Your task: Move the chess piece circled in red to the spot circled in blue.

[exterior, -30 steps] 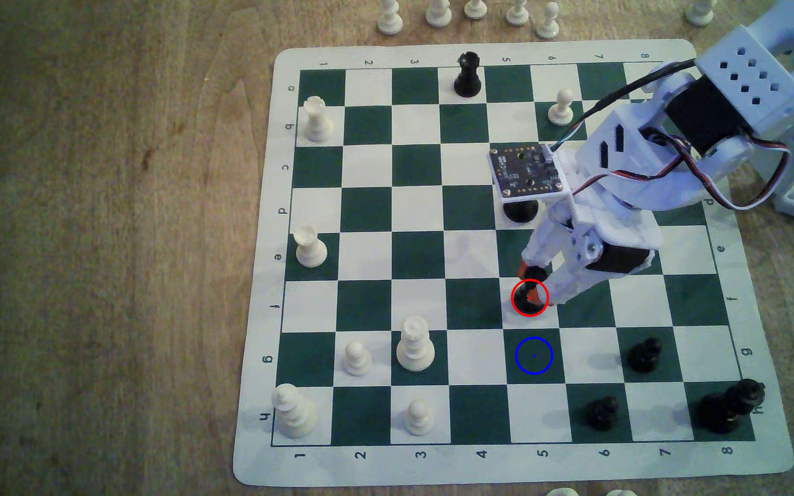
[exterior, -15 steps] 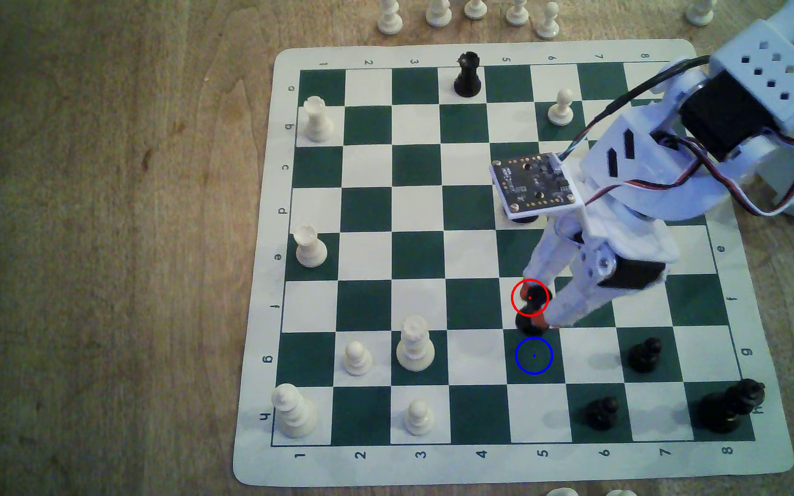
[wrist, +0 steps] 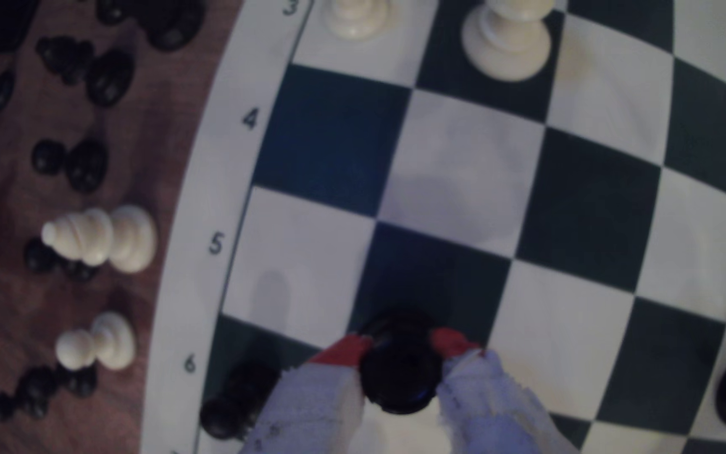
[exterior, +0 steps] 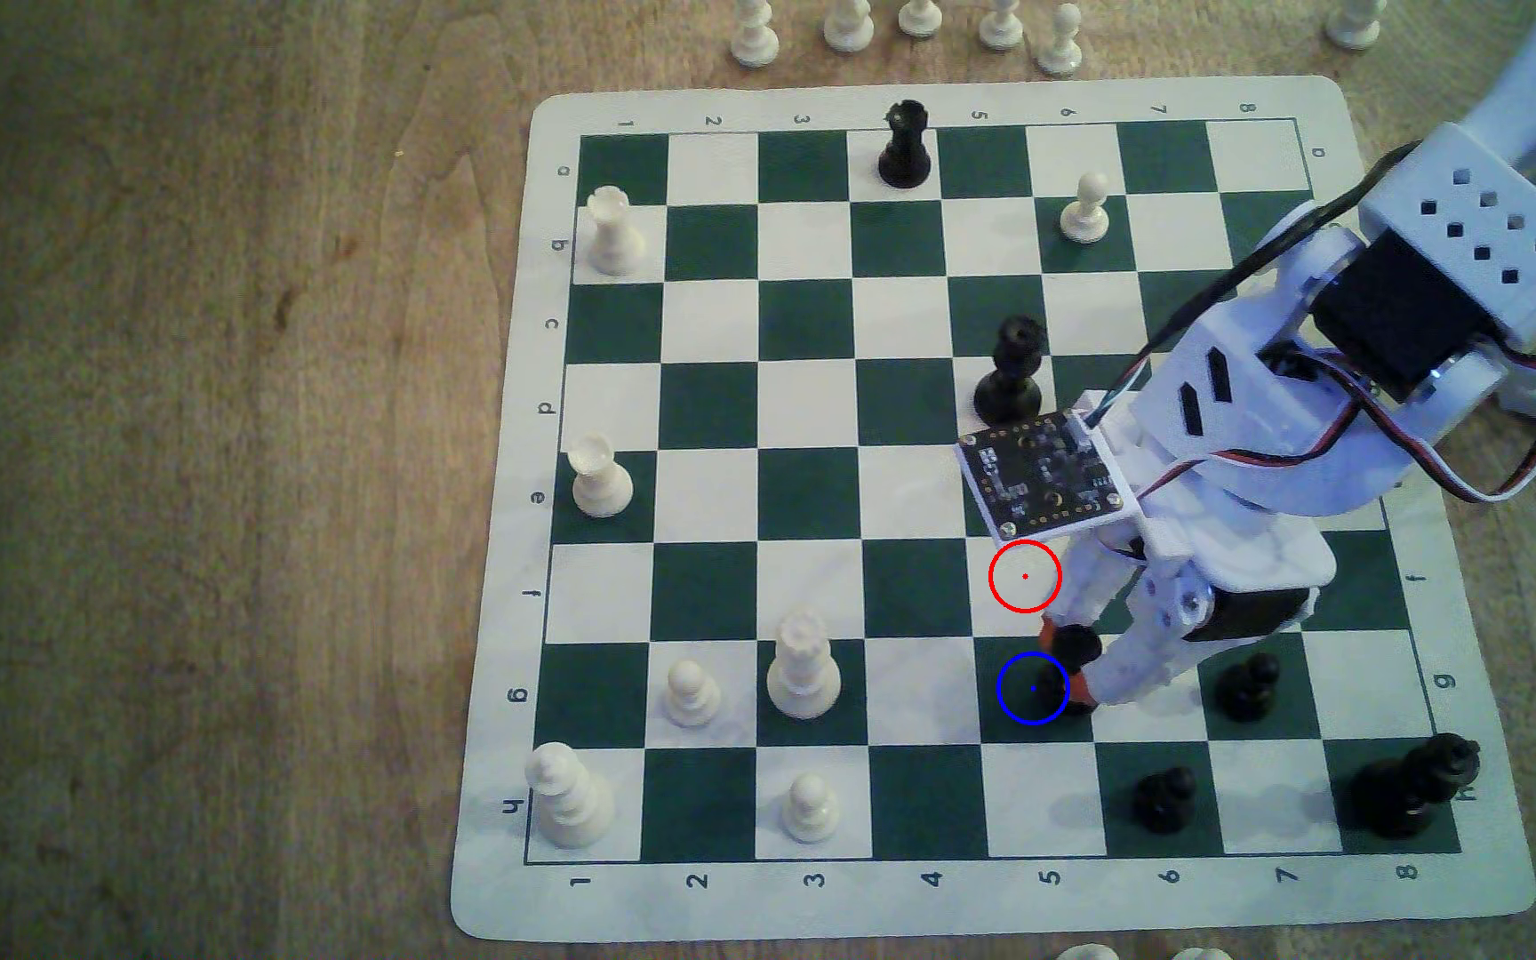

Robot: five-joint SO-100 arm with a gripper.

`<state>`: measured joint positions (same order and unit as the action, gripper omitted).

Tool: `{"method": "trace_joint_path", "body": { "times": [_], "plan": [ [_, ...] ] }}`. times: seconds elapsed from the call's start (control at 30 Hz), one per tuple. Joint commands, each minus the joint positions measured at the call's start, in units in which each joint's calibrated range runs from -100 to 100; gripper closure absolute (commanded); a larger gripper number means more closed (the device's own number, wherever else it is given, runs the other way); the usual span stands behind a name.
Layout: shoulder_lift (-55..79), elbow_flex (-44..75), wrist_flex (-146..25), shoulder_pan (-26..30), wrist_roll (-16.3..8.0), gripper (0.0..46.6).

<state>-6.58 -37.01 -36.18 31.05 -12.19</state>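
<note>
The claw (exterior: pixel 1064 669) pinches the black pawn (exterior: pixel 1071 657) between its red-tipped fingers (exterior: pixel 1047 635), one finger on each side, and holds it over the dark green square ringed in blue (exterior: pixel 1032 688). In the exterior view the pawn's base overlaps the ring's right edge; whether it rests on the board (exterior: pixel 718 572) or hangs just above cannot be told. In the wrist view the pawn (wrist: pixel 400 366) sits squeezed between the two red tips (wrist: pixel 346 351), with the claw (wrist: pixel 400 347) above a dark square. The red ring (exterior: pixel 1025 576), one square farther off, encloses a bare white square. Beyond it a taller black piece (exterior: pixel 1012 374) stands behind the arm's circuit board (exterior: pixel 1046 473). To the exterior view's right of the claw stands another black pawn (exterior: pixel 1249 688), with one more (exterior: pixel 1163 798) on the near row and a tall black piece (exterior: pixel 1411 785) in the near right corner. White pieces stand along the board's left half, among them a tall one (exterior: pixel 803 665) and a pawn (exterior: pixel 690 694).
</note>
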Motion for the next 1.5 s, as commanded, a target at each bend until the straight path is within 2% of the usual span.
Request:
{"method": "trace_joint_path", "body": {
  "times": [0.0, 0.23, 0.47, 1.1, 1.17, 1.23, 1.27, 1.33, 1.47],
  "plan": [
    [-0.5, 5.8, 1.3, -0.7, -0.1, 45.8],
    [1.6, 7.0, 1.6, -0.9, 0.1, 46.3],
    [2.7, 7.6, 2.3, -1.2, 0.0, 44.7],
    [3.7, 7.5, 1.4, -1.4, 0.6, 46.2],
    [3.7, 7.4, 1.2, -1.1, 0.6, 42.8],
    [3.7, 7.1, 1.2, -1.1, 0.3, 33.4],
    [3.6, 6.4, 1.5, -1.1, -0.1, 24.7],
    [3.1, 5.4, 2.2, -0.9, -0.4, 20.5],
    [2.8, 5.1, 0.9, -1.1, -0.1, 17.8]
  ]
}}
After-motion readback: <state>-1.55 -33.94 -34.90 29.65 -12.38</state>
